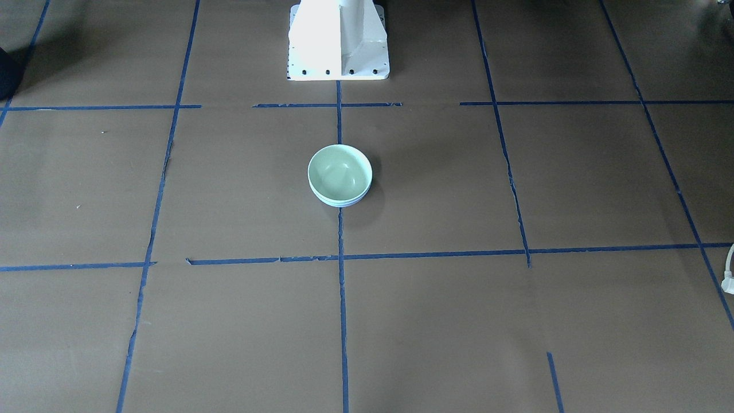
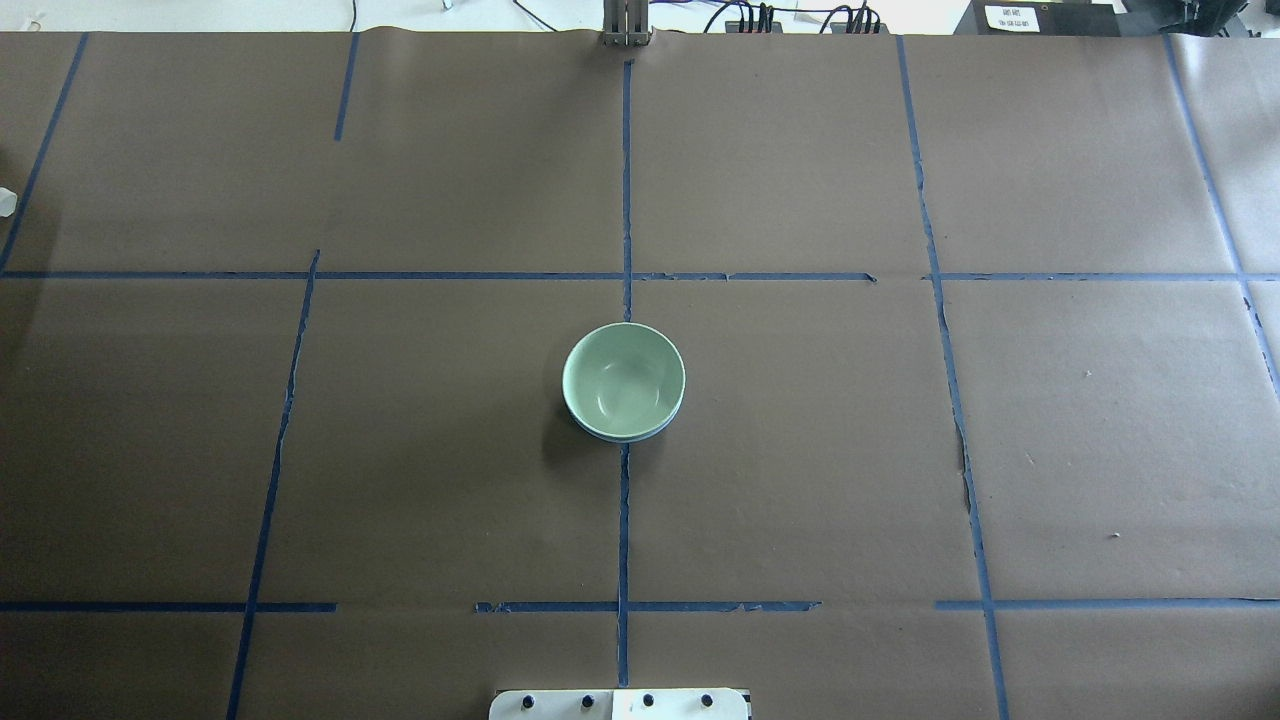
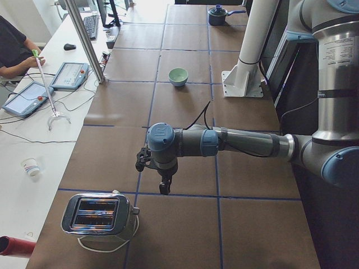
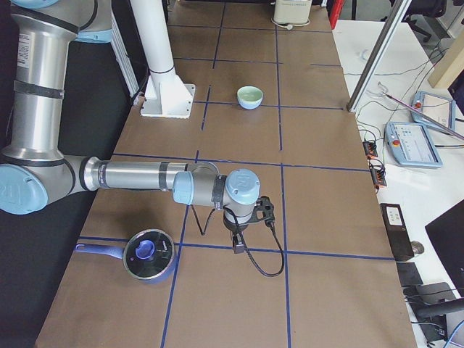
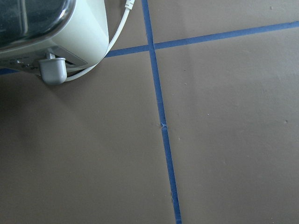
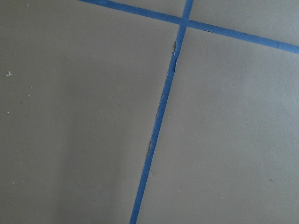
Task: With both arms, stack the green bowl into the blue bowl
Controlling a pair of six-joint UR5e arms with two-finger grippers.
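The green bowl (image 1: 339,172) sits nested inside the blue bowl (image 1: 342,203) at the table's middle, on the centre tape line. Only a thin pale rim of the blue bowl shows under it. The stack also shows in the overhead view (image 2: 623,378). No gripper is near it. My left gripper (image 3: 164,188) hangs over the table far to the robot's left, near a toaster. My right gripper (image 4: 238,243) hangs far to the robot's right, near a pot. Both show only in the side views, so I cannot tell whether they are open or shut.
A chrome toaster (image 3: 98,216) with its white cord stands by the left gripper and shows in the left wrist view (image 5: 42,32). A blue lidded pot (image 4: 148,255) stands by the right gripper. The white pedestal (image 1: 338,43) is behind the bowls. An operator sits at a side desk.
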